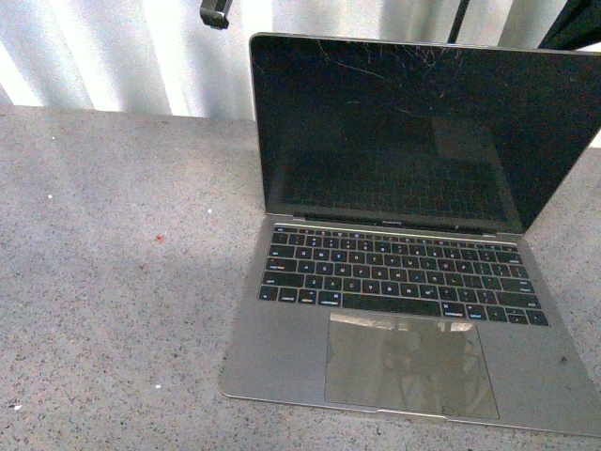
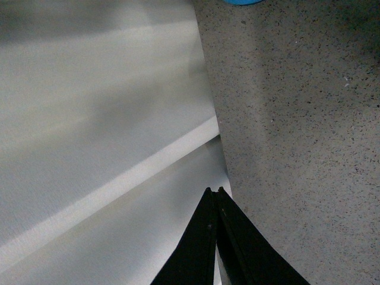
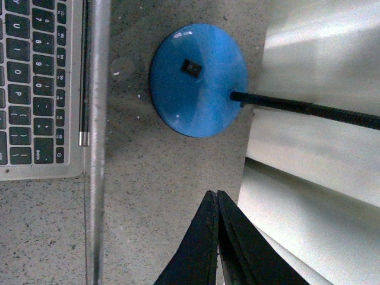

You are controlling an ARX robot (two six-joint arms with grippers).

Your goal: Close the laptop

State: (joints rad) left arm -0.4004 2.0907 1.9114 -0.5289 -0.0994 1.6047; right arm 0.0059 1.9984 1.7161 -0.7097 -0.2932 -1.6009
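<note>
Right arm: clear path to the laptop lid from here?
Probably yes. The right gripper, shut, hangs behind the open laptop lid, with only bare countertop between them; the blue round base stands aside.

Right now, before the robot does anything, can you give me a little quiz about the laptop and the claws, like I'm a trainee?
1. True or false: the thin silver metal laptop with the black screen is already closed.
2. In the right wrist view, what stands on the speckled grey table beside the laptop? A) a red cup B) a round blue base with a black rod C) a banana
3. Fill in: the black left claw and the black right claw are both ____ (open or shut).

Key: 1 false, the lid stands open. 2 B. 3 shut.
</note>
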